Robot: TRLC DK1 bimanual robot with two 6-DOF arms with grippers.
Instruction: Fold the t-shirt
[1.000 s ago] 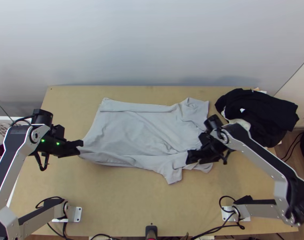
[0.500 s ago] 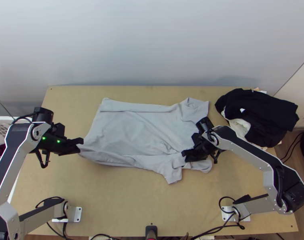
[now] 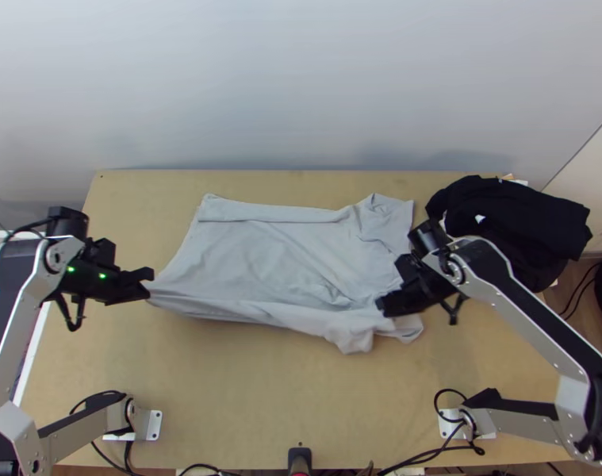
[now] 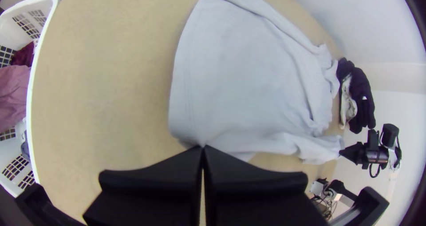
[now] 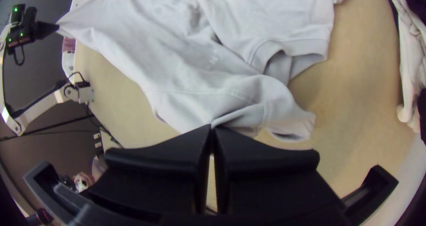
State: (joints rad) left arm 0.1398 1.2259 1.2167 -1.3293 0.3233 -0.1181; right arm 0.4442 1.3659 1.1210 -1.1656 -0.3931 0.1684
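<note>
Currently the pale grey cotton t-shirt (image 3: 269,254) lies across the middle of the light wooden table (image 3: 245,412), mostly spread out, its stitched hem to the left and its collar and sleeves to the right. Along the far side a narrow strip is turned over, running from the hem toward the far sleeve, which is crumpled. The near side is drawn into a long, loose fold between the two hands, with creases gathering toward the right.

At the left end, the left hand (image 3: 147,285) is closed on the near corner of the hem, the tips of its wide flat black fingers (image 4: 177,164) pinching the fabric and pulling it to a point. At the near right part of the shirt, the right hand (image 3: 382,305) is likewise closed, with a bunched bit of cloth by the near sleeve nipped between its fingertips. The rumpled collar lies just beyond that grip.

On the far right of the table sits a heap of black clothing (image 3: 523,214), with off-white cloth (image 5: 410,57) beside it. Past the left edge stands a white plastic basket (image 4: 33,97) holding dusty pink fabric (image 4: 15,86) and dark maroon fabric (image 4: 24,55).
</note>
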